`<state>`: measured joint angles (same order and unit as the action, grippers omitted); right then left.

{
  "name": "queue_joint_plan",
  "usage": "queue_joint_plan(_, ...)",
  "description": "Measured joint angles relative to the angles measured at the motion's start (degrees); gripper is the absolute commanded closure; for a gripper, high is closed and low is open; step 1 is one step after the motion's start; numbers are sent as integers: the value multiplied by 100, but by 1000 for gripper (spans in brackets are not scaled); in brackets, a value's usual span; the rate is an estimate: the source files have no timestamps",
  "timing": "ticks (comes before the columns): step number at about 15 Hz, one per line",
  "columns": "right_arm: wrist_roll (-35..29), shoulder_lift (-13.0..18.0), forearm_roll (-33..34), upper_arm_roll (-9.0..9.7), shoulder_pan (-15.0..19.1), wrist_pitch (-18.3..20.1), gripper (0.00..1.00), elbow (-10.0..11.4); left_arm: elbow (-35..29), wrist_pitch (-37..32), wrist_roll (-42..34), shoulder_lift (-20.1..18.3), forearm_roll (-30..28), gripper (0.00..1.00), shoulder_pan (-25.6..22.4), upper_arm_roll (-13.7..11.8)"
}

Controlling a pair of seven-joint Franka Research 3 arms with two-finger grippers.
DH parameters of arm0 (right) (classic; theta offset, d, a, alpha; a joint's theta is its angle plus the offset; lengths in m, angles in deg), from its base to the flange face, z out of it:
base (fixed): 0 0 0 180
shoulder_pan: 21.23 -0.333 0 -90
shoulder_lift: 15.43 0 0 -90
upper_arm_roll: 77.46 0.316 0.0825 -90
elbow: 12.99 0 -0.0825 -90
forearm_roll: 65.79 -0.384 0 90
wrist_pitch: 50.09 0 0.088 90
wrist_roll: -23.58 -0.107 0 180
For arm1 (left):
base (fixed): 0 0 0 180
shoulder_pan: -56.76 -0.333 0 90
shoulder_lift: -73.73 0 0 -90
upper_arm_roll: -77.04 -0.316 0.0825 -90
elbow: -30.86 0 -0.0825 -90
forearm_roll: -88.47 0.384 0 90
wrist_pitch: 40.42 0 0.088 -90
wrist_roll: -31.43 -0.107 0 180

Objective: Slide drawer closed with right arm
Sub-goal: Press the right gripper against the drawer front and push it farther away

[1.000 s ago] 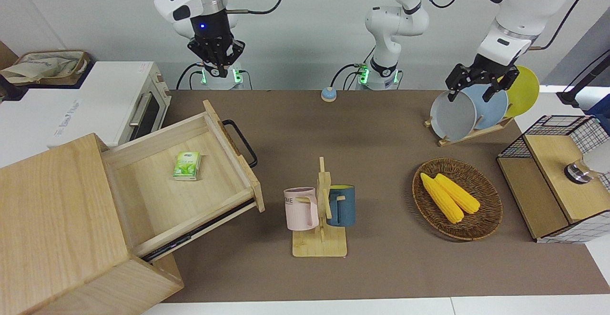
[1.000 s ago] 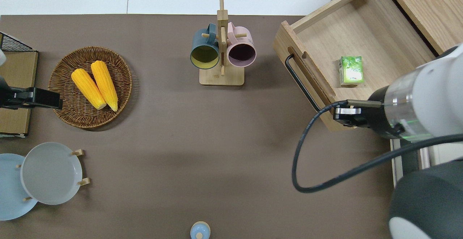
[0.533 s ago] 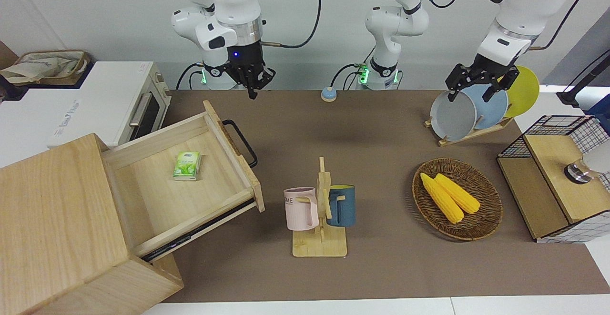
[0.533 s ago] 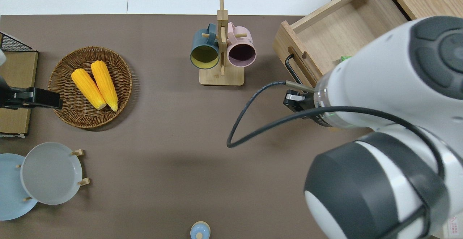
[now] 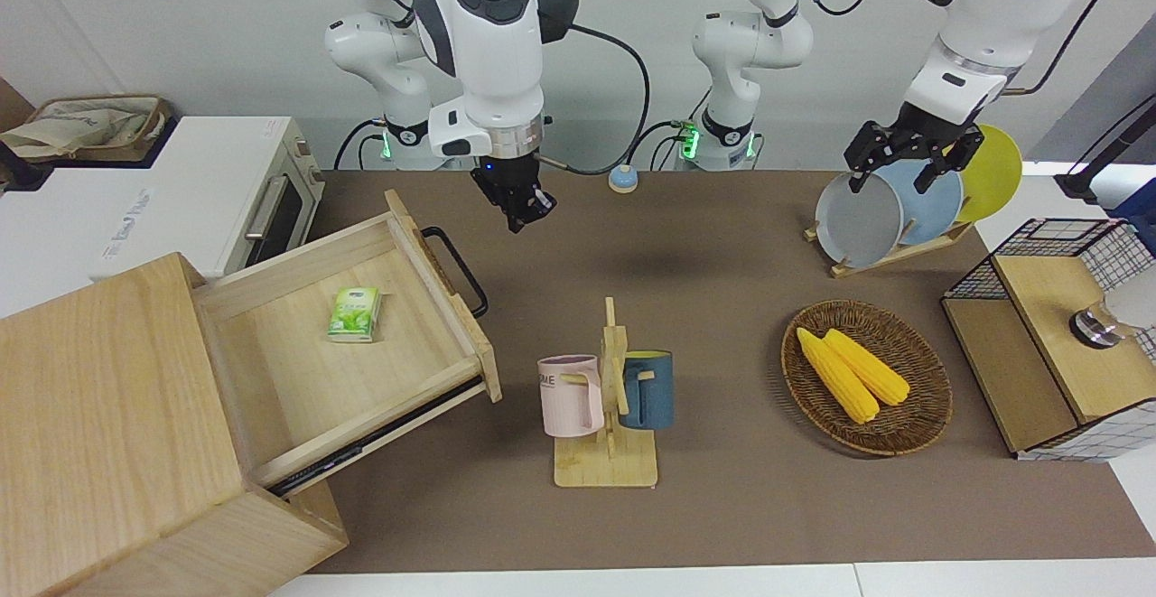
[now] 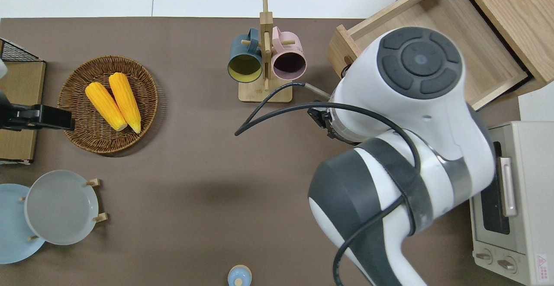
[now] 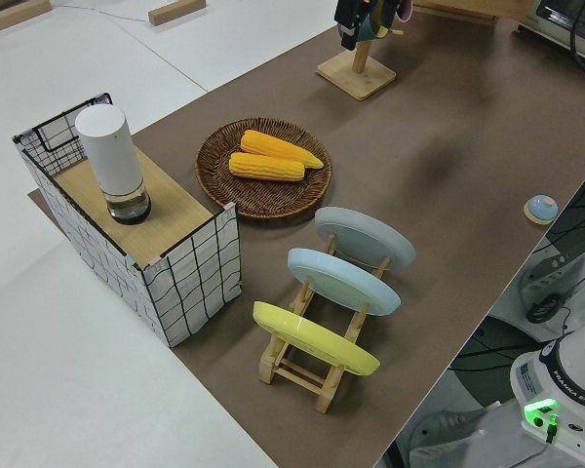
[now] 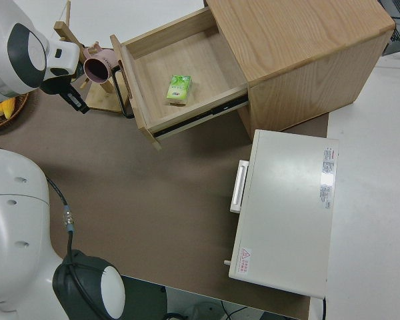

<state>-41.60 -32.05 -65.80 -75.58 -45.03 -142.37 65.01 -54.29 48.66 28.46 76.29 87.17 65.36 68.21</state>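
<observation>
The drawer stands wide open at the right arm's end of the table. The right gripper hangs over bare table near the handle, holding nothing; it is closed. It should press squarely on the front panel. The left arm is parked.

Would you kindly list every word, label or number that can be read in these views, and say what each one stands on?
"ME": on the pink mug hanging on the wooden mug stand; the rest of the word is hidden.
"FRANKA EMIKA": on a robot base in the left side view.
Green packet in the drawer: print too small to read.
Toaster oven: top lettering and corner warning label too blurred to read.
</observation>
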Motion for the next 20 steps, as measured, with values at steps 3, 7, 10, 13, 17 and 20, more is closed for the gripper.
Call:
queue_joint_plan(3,-451,-123,0,-53,3,-98,1000,-1,0,0,0,0,0,2,0,0)
queue_joint_plan(7,-991,-287,-216,-160,35,-351,1000,0,0,0,0,0,0,5,0,0)
queue_joint_plan(10,-1194,-363,-265,-188,38,-421,1000,0,0,0,0,0,0,5,0,0)
queue_joint_plan(13,-1218,-410,-311,-215,39,-444,1000,0,0,0,0,0,0,5,0,0)
queue_joint_plan(17,-1218,-510,-311,-338,53,-449,1000,0,0,0,0,0,0,2,0,0)
queue_joint_plan(20,-1207,-560,-312,-353,119,-469,1000,0,0,0,0,0,0,5,0,0)
